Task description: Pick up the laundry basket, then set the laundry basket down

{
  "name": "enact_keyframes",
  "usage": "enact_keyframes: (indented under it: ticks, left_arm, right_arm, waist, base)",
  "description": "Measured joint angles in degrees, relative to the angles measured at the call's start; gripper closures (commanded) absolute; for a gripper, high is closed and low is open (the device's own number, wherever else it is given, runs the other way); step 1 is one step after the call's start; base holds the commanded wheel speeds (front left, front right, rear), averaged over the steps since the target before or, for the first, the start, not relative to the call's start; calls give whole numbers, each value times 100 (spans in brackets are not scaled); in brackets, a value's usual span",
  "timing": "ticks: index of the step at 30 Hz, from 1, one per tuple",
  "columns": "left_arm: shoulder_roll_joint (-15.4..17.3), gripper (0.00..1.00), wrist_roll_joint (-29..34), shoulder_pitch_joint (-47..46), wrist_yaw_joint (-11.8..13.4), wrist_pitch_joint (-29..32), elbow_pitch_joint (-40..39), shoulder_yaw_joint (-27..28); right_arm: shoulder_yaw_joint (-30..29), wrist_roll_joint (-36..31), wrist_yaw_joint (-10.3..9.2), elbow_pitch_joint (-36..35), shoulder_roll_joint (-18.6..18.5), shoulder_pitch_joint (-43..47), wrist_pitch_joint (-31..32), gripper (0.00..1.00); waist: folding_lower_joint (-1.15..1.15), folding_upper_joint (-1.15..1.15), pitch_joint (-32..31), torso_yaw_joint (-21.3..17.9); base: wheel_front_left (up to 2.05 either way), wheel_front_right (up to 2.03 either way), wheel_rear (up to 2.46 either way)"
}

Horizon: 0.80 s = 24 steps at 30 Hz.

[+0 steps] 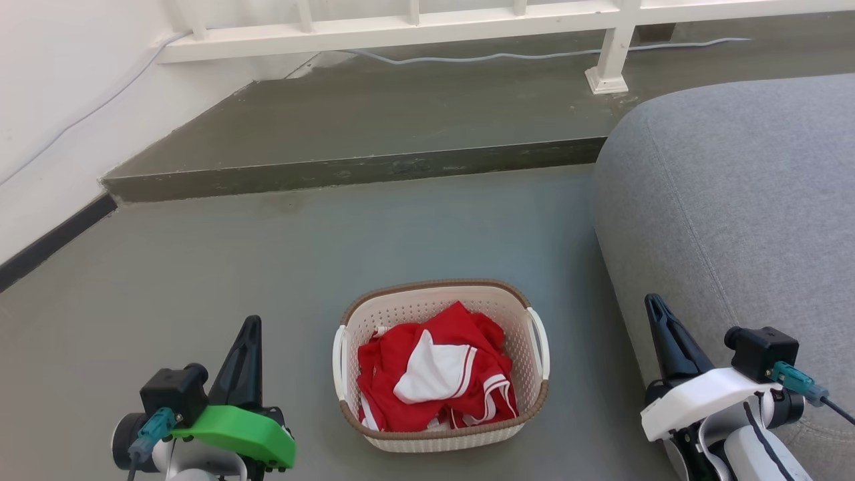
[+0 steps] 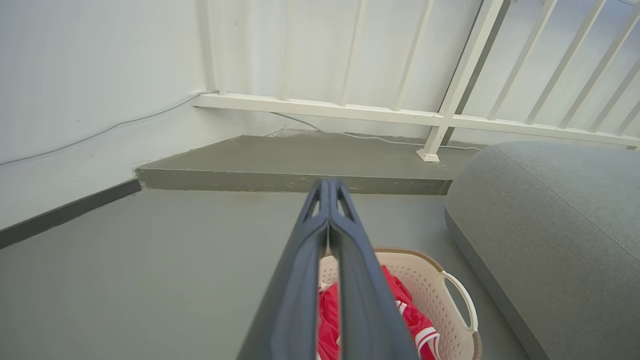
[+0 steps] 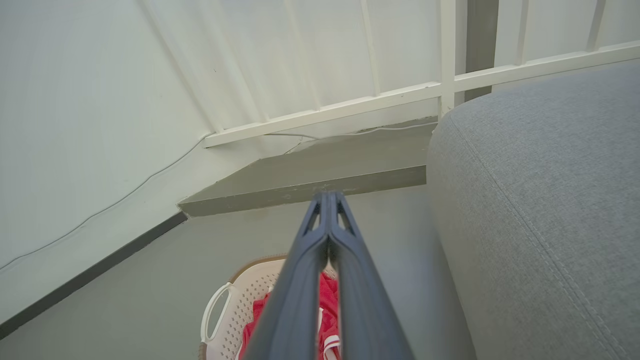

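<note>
Now: basket (image 1: 427,308) on floor (image 1: 200,267) between left hand (image 1: 252,324) and right hand (image 1: 653,302), not grasped.
Both hands pinched closed, empty. Basket looks light, stiff plastic, soft clothes (image 1: 434,374) inside; take the white side handles (image 1: 540,344).

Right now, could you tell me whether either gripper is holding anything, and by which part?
Nothing is held. The left gripper and the right gripper are both shut on nothing, apart from the laundry basket, which sits on the floor between them.
</note>
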Motion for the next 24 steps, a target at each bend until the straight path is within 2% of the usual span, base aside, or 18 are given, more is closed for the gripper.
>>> enact_keyframes:
  ticks: [8, 14, 24]
  left_arm:
    - [0, 100, -422, 3, -1, 110, 29, 67]
    - [-1, 100, -1089, 2, -43, 278, 45, 189]
    - [-4, 100, -1764, 2, -51, 476, 55, 355]
  right_arm:
    - [-122, 406, 0, 1, 27, -2, 118, 100]
    - [-230, 1060, 3, 0, 70, -4, 254, 100]
    - [-428, 1727, 7, -2, 100, -8, 457, 100]
  waist:
    - [0, 0, -12, 13]
    - [0, 0, -21, 24]
    - [0, 0, -34, 40]
  base:
    - [0, 0, 0]
    - [0, 0, 0]
    - [0, 0, 0]
